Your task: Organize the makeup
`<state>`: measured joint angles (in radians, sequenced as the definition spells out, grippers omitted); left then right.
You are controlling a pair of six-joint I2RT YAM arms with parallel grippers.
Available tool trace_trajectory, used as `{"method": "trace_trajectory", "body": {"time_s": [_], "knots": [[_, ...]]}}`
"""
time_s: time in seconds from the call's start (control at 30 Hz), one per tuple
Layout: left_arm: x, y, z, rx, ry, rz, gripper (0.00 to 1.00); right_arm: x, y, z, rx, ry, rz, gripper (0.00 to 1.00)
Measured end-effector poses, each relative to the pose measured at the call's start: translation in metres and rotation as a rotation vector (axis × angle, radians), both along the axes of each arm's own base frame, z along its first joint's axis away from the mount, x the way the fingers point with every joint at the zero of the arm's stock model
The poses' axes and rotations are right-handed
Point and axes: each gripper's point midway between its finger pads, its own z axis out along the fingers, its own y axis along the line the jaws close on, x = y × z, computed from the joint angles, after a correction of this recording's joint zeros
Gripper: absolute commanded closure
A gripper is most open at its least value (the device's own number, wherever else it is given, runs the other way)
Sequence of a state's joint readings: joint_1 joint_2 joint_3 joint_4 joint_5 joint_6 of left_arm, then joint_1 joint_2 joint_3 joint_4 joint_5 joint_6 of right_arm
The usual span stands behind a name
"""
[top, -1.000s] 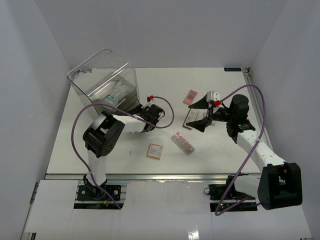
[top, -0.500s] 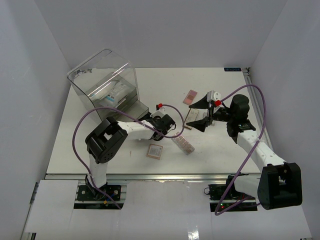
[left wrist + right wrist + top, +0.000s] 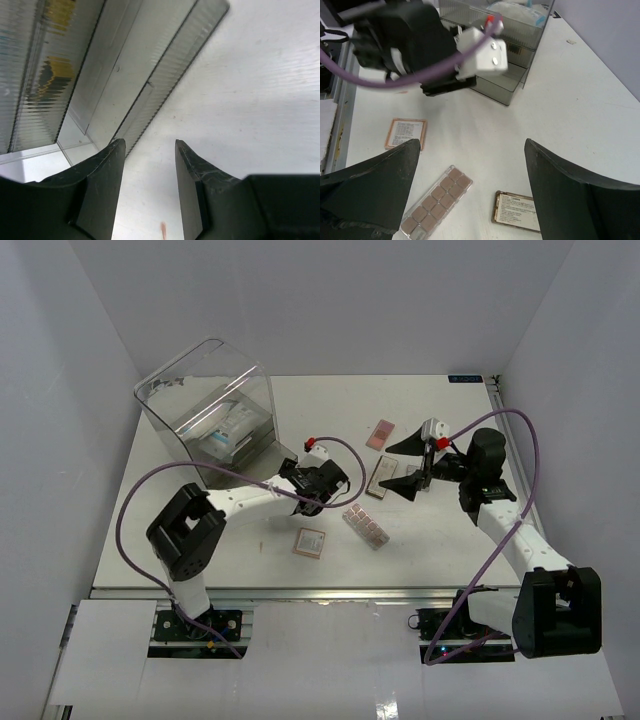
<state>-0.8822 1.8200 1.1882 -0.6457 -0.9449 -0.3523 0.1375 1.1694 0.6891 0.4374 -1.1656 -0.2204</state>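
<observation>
My left gripper (image 3: 325, 488) is open and empty, low over bare table, just right of the clear box's front flap (image 3: 165, 65); its jaws (image 3: 149, 145) hold nothing. My right gripper (image 3: 405, 467) is wide open and empty, hovering above a black-gold palette (image 3: 383, 477), which also shows in the right wrist view (image 3: 517, 210). A pink multi-pan strip (image 3: 366, 525) (image 3: 436, 201) lies in front of it. A brown palette (image 3: 310, 542) (image 3: 405, 133) lies left of the strip. A pink palette (image 3: 381, 433) lies farther back. Sachets (image 3: 225, 435) lie inside the box.
The big clear plastic box (image 3: 205, 405) stands at the back left, its opening facing the table's middle. The left arm's wrist and purple cable (image 3: 405, 35) cross between the box and the palettes. White walls close in the table on three sides.
My left gripper has swung from the box's mouth out to the right, toward the table's middle, and begun to open. My right gripper has shifted slightly right and stayed open.
</observation>
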Motion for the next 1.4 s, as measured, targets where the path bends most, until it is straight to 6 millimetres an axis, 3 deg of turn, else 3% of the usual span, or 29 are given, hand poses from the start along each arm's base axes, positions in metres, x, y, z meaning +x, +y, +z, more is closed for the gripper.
{"method": "trace_trajectory", "body": {"time_s": [0.1, 0.23, 0.37, 0.57, 0.77, 0.97, 1.13, 1.4], "knots": [[-0.006, -0.010, 0.023, -0.130, -0.012, -0.015, 0.36, 0.006, -0.010, -0.001, -0.001, 0.009, -0.033, 0.09], [-0.018, -0.026, 0.054, -0.336, -0.009, -0.057, 0.03, 0.010, -0.018, -0.002, -0.001, 0.016, -0.059, 0.08], [-0.049, -0.045, 0.061, -0.552, 0.090, -0.174, 0.02, 0.010, -0.019, -0.004, -0.004, 0.028, -0.061, 0.08], [-0.100, -0.049, 0.039, -0.704, 0.255, -0.272, 0.02, 0.011, -0.020, -0.015, -0.016, 0.073, -0.057, 0.08], [-0.120, -0.051, -0.001, -0.727, 0.374, -0.228, 0.02, 0.012, -0.022, -0.022, -0.028, 0.094, -0.065, 0.07], [-0.121, -0.064, -0.025, -0.753, 0.432, -0.193, 0.02, 0.014, -0.027, -0.024, -0.033, 0.097, -0.082, 0.07], [-0.121, -0.075, -0.033, -0.785, 0.453, -0.186, 0.02, 0.015, -0.028, -0.024, -0.033, 0.096, -0.086, 0.07], [-0.122, -0.077, -0.050, -0.775, 0.484, -0.147, 0.02, 0.015, -0.028, -0.025, -0.035, 0.094, -0.087, 0.07]]}}
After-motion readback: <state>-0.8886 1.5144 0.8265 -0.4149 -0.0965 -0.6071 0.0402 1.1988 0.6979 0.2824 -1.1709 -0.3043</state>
